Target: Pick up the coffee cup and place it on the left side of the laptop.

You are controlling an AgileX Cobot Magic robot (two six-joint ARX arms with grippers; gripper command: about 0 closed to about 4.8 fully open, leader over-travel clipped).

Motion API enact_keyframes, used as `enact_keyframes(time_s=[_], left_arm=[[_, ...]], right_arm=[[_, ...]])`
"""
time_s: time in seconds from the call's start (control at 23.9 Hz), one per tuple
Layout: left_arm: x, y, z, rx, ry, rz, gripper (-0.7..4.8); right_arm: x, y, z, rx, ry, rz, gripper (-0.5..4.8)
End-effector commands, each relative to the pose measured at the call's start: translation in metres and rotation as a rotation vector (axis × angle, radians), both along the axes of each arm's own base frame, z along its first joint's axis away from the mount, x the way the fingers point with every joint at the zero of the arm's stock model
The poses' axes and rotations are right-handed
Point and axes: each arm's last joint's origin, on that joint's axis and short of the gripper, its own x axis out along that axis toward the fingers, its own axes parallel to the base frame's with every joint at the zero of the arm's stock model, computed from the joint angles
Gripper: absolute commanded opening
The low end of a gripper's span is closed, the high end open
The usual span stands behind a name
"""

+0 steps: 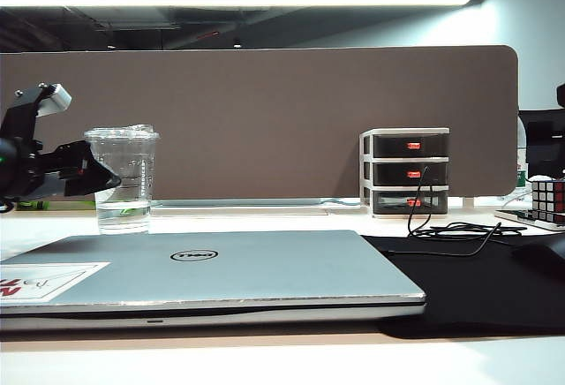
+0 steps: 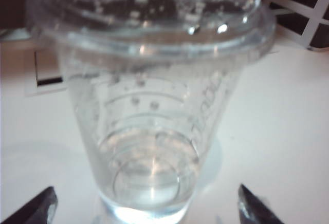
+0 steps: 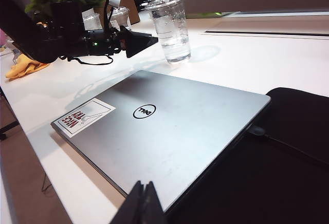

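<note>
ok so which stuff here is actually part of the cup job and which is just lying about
Part of the job:
- coffee cup, upright behind the laptop
- laptop, closed
- left end effector, open, beside the cup
- right end effector, shut, clear of the laptop

Lying about:
- drawer unit
- black cable
- puzzle cube
- black mat

The coffee cup [image 1: 124,179] is clear glossy plastic with a clear lid. The laptop [image 1: 212,270] looks brushed silver metal, matt. The desk [image 3: 267,59] is smooth white.
</note>
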Motion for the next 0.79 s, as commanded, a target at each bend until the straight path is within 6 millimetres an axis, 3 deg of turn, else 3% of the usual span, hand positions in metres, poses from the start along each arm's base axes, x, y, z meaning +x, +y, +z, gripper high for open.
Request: enact_keyframes(time_s=[0.04,0.79], left_arm=[[0.008,0.0,0.001,0.002,-0.032,-0.021,4.79],[0.052,-0.001,-0.001,-0.016,-0.054,-0.092,4.79]], right_arm=[[0.0,0.0,-0.003,0.0,0.021,-0.002,-0.01],[0.0,0.0,-0.003,-0.004,0.016,-0.007,-0.01]])
